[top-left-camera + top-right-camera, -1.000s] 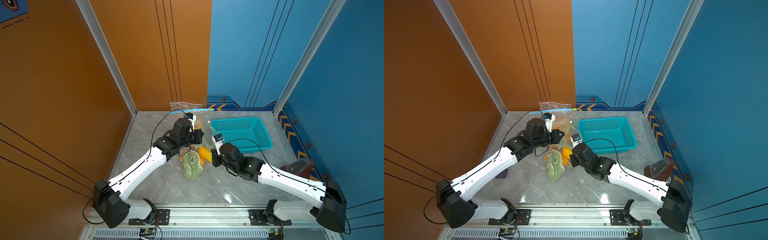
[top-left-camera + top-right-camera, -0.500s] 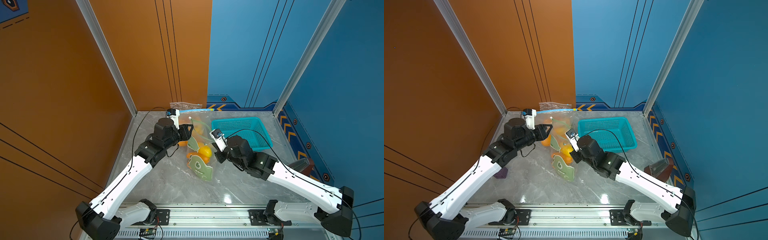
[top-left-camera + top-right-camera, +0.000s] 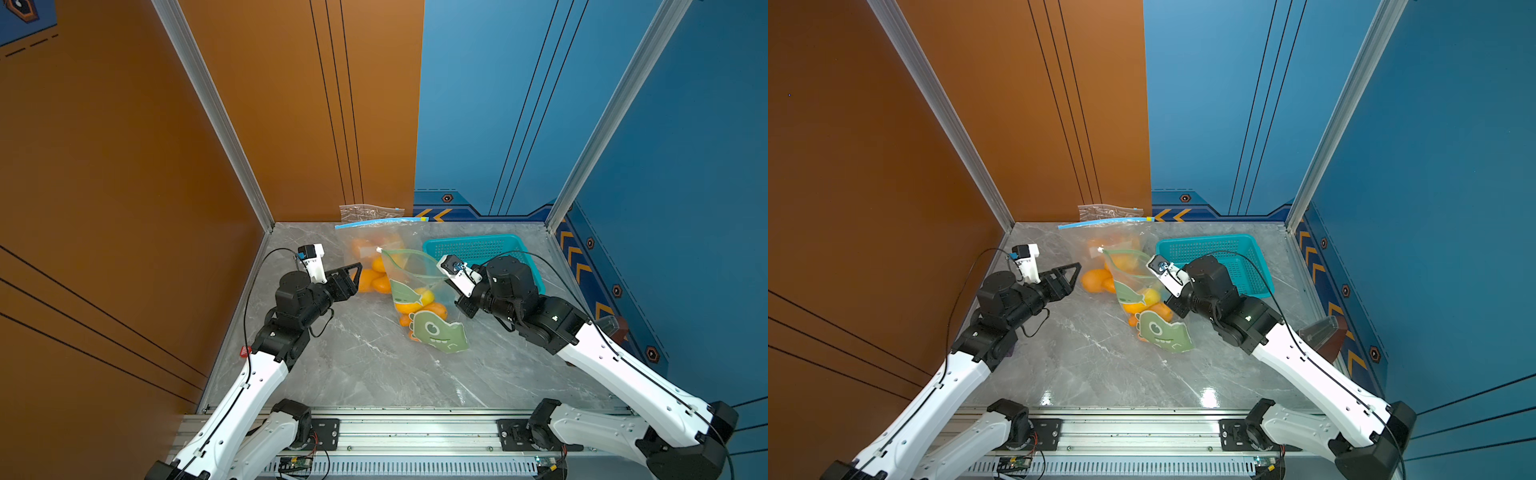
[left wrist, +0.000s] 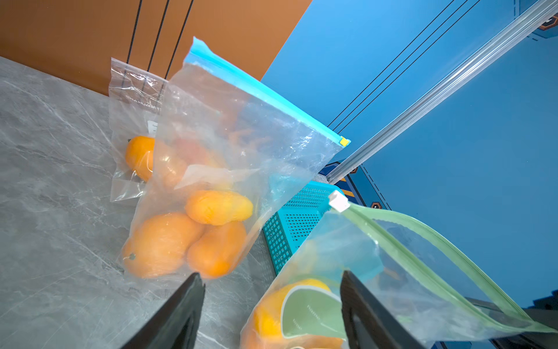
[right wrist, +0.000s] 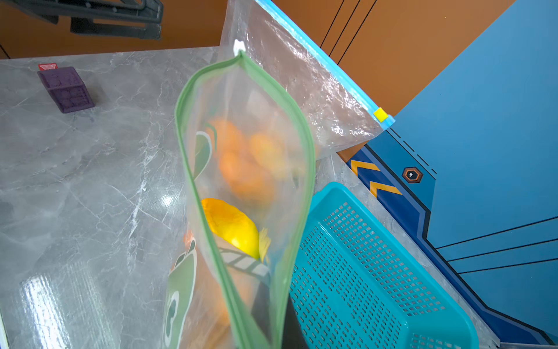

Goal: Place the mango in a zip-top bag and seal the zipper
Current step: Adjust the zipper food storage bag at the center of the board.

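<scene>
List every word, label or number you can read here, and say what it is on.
"…AHUA…": small clear bag, printed line, only partly legible.
White sticker on that bag: too small to read.
Green patch on the green-zipper bag: print too blurred.

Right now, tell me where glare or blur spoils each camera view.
In both top views, a white light reflection sits on the table near its front edge; the rest is sharp. In the right wrist view, glare streaks the table, and the orange mangoes look hazy through the green-zipped bag. In the left wrist view, the left gripper looks soft up close and the blue-zipped bag glints.
</scene>
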{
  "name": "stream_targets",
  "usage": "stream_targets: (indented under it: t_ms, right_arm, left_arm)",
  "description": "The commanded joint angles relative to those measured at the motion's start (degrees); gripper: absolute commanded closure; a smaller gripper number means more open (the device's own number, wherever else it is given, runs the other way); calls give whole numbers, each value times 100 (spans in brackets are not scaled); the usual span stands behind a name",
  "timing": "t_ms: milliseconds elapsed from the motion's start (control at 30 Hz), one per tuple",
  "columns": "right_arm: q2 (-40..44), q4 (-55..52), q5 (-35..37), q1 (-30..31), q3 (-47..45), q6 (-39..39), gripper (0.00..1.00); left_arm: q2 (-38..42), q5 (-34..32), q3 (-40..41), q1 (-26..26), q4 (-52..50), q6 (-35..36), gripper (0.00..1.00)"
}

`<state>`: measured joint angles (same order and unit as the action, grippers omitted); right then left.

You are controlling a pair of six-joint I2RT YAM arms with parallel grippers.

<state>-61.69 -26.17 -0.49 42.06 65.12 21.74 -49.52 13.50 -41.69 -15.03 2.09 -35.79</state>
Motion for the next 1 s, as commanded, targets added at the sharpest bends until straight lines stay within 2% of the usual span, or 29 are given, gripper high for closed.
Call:
stream_targets:
  t_ms: [0, 100, 133, 233, 367, 467, 600, 767, 967]
  right_arm:
    - [413, 75, -539, -145, -290, 488, 100]
    - [649, 154, -660, -440, -485, 490, 100]
    - [692, 171, -678, -482, -519, 490, 100]
    - [755, 183, -644, -502, -572, 490, 100]
    - [764, 192, -680, -515, -610, 490, 100]
    - [737, 212, -634, -517, -663, 482, 100]
    - [790, 287, -610, -515, -729, 471, 100]
    - [799, 323, -589, -539, -764, 445, 100]
    - [834, 332, -592, -554, -772, 445, 100]
  left_arm:
    - [198, 1117, 177, 127, 544, 821, 21]
    - [51, 1563, 396, 110, 774, 1300, 15]
    - [-60, 1727, 466, 86, 963, 1340, 9]
    - [-546, 2137, 479, -93, 1400, 1448, 1]
    - [-1194, 2550, 397, -342, 2093, 2043, 2]
    - [-1724, 2864, 257, -328, 2638, 2169, 2]
    - [-2309, 3177, 78, -200, 3273, 2037, 2]
    - [-3016, 3759, -450, -53, 3432, 1938, 2]
    - [-3374, 4433, -964, 118, 3782, 1596, 2]
